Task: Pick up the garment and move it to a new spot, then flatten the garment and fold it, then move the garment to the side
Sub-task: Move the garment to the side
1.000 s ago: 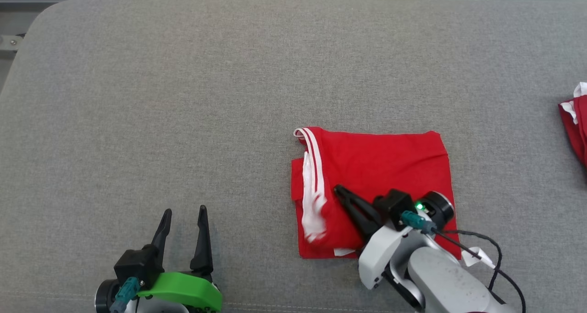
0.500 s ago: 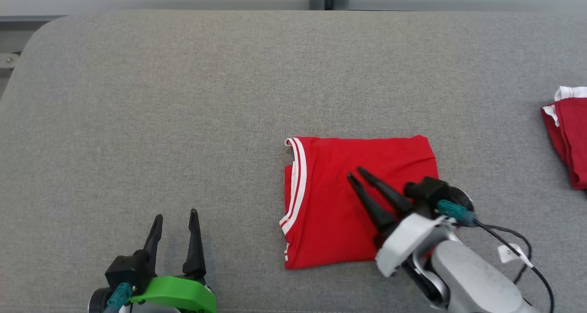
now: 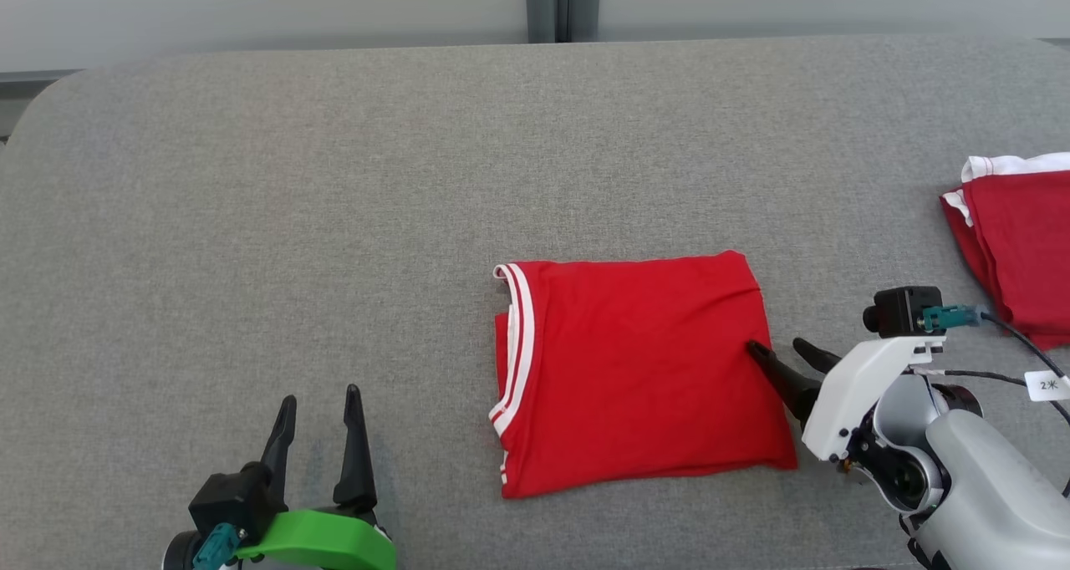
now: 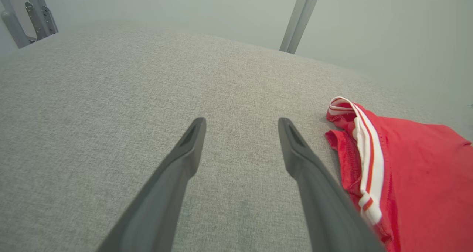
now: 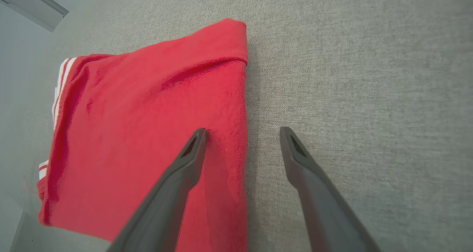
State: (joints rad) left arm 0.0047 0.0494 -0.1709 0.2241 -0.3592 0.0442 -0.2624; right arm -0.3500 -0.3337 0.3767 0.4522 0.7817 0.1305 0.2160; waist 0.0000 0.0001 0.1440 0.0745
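White tag [image 3: 1047, 384] by right arm [image 3: 978, 478]: "2", then unclear mark.

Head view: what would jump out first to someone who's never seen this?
The folded red garment with white striped trim lies bright near the middle of the grey fabric table. The right pincer stands open astride its right edge. A second red cloth lies at the table's far right.

Head looks down; low wrist views probably share one garment [image 3: 635, 369].
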